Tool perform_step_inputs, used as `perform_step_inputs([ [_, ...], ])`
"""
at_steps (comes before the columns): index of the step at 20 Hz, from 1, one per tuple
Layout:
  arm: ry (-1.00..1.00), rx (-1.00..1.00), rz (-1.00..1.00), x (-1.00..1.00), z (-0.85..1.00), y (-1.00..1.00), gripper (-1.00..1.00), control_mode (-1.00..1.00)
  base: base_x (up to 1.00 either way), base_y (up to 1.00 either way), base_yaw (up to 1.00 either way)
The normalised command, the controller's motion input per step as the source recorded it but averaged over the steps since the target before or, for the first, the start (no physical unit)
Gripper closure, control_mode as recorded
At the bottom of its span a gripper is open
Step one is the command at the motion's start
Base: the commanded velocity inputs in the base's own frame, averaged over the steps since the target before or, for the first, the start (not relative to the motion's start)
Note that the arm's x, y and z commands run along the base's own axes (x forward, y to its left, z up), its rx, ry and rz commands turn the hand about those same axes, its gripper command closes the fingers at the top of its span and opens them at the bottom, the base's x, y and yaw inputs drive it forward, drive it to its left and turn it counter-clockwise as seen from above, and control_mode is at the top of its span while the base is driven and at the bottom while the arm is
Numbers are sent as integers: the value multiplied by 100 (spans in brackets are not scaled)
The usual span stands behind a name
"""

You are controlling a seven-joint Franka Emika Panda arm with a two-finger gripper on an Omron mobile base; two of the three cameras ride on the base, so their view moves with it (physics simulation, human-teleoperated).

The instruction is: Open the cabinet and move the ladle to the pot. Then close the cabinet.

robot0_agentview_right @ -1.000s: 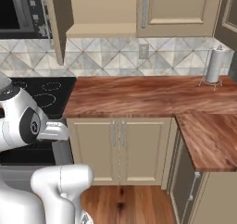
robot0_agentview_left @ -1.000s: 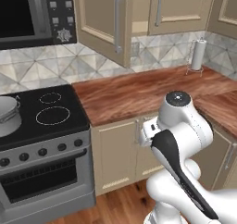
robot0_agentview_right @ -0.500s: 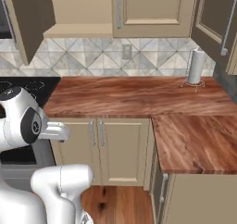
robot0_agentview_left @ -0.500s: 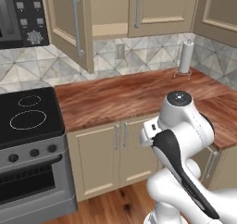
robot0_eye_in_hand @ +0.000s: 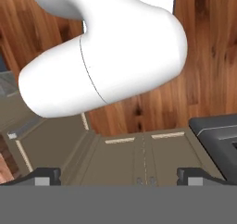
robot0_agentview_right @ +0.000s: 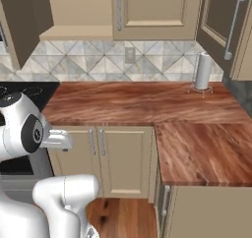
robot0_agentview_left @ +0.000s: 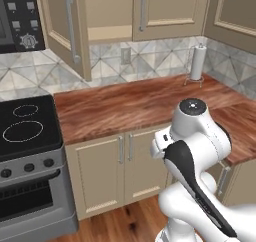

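Standing open above the bench (robot0_agentview_left: 140, 103), the cabinet (robot0_agentview_left: 65, 31) has one door swung out left of the paper towel roll (robot0_agentview_left: 198, 62). The pincer (robot0_eye_in_hand: 118, 176) is spread wide, holding nothing. Driving on could clip that door. The shelf seemingly lacks the ladle. No writing is legible.

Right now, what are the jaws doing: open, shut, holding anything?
Gripper: jaws open wide, nothing between them in the hand view.
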Motion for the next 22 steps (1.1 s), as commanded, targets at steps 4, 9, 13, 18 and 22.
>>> perform_step_inputs([
  [4, 0, 0, 0, 0, 0, 0, -100, 100, 46, -19, 0],
  [9, 0, 0, 0, 0, 0, 0, -100, 100, 47, -7, 0],
  [13, 0, 0, 0, 0, 0, 0, -100, 100, 46, -4, 0],
  [18, 0, 0, 0, 0, 0, 0, -100, 100, 47, -8, 0],
  [22, 0, 0, 0, 0, 0, 0, -100, 100, 44, -3, 0],
])
